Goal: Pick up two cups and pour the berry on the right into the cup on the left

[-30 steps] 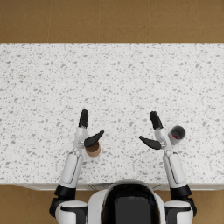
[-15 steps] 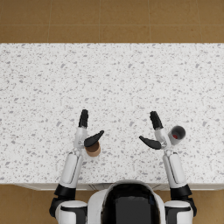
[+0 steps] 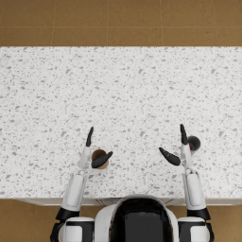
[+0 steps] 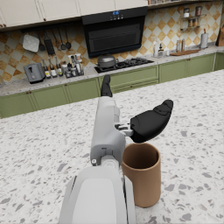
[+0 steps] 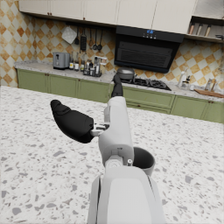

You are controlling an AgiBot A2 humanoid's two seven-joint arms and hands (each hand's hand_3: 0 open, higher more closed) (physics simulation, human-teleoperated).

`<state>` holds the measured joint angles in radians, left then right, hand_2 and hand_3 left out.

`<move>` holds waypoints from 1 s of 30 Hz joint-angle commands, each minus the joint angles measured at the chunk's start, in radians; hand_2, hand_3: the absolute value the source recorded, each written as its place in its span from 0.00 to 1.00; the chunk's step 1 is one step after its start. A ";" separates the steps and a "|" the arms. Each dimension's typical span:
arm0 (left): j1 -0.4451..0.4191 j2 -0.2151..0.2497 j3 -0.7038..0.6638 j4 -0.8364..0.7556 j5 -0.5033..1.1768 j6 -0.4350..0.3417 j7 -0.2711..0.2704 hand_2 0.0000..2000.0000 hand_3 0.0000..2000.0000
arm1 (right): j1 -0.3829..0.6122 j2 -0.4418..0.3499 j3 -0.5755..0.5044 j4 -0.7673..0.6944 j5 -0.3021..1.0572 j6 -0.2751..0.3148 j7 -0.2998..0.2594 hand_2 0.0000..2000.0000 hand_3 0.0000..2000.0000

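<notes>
You had the left hand out over the speckled counter with its fingers spread and nothing in them: the fingers pointed away from the robot while the thumb angled across the top of the brown cup. That brown cup stood upright on the counter just beside the left hand, on its inner side, close to the counter's near edge; in the left wrist view the same cup sat against the side of the left forearm, below the thumb, and looked empty from that angle. Moving right along the counter's near edge, your right hand was likewise spread and held nothing, its thumb reaching inward toward the brown cup's side and its fingers pointing away. The dark cup stood upright just beside the right hand on its outer side, well apart from the brown cup. In the right wrist view the dark cup was partly hidden behind the forearm, and you could not tell what lay inside it.
</notes>
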<state>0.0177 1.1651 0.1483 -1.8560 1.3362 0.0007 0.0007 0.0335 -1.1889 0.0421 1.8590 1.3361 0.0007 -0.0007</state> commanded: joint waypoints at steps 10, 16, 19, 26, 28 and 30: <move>-0.218 -0.064 -0.042 -0.051 0.055 -0.001 -0.001 0.00 0.00 | -0.105 -0.026 -0.222 -0.027 0.055 -0.001 0.001 0.00 0.00; -0.245 -0.066 -0.019 -0.017 0.057 -0.001 -0.001 0.00 0.00 | -0.133 -0.042 -0.255 -0.094 0.057 -0.001 0.001 0.00 0.00; -0.243 -0.058 -0.012 0.022 0.057 -0.001 -0.001 0.00 0.00 | -0.132 -0.047 -0.271 -0.156 0.057 -0.001 0.001 0.00 0.00; -0.198 -0.021 0.015 0.118 0.057 -0.001 -0.001 0.00 0.00 | -0.107 -0.056 -0.269 -0.244 0.057 -0.001 0.001 0.00 0.00; -0.189 -0.012 0.016 0.128 0.057 -0.001 -0.001 0.00 0.00 | -0.100 -0.059 -0.260 -0.266 0.057 -0.001 0.001 0.00 0.00; -0.187 -0.006 0.025 0.142 0.057 -0.001 -0.001 0.00 0.00 | -0.094 -0.062 -0.245 -0.281 0.057 -0.001 0.001 0.00 0.00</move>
<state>-0.1807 1.1556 0.1667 -1.7280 1.3935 0.0000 0.0000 -0.0756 -1.2546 -0.2118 1.5986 1.3932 0.0000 0.0000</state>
